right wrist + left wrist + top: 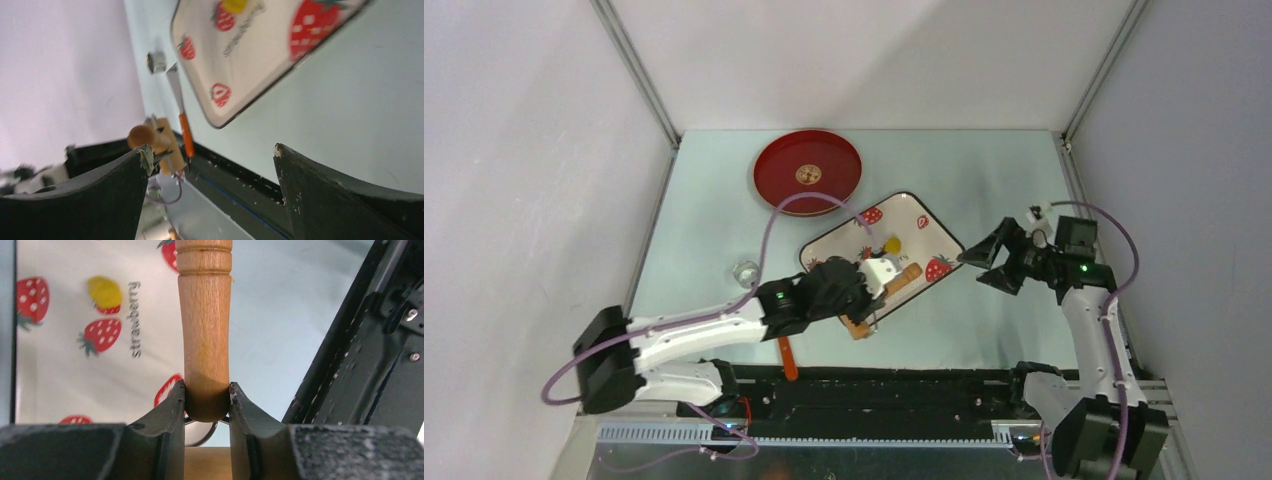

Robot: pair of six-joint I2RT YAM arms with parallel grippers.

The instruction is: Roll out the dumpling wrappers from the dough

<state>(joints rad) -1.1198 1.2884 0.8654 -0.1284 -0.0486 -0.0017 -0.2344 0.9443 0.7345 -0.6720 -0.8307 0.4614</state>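
A small lump of yellow dough [891, 244] lies on the white strawberry-print tray [929, 215] and shows in the left wrist view as dough [104, 291] on a printed berry. My left gripper [879, 290] is shut on the rounded handle end of the wooden rolling pin [907, 274]. Seen from the wrist, the pin [205, 325] runs away from the left gripper [207, 395] over the tray's near edge. A small gold emblem is printed in the middle of the red plate [774, 180]. My right gripper [986, 262] is open just right of the tray, holding nothing.
A small metal ring cutter [745, 270] stands left of the tray. An orange-handled tool [787, 358] lies by the black rail at the near edge. The right wrist view shows its gripper [212, 155], the tray [260, 65], the cutter [156, 61] and the orange-handled tool [186, 132].
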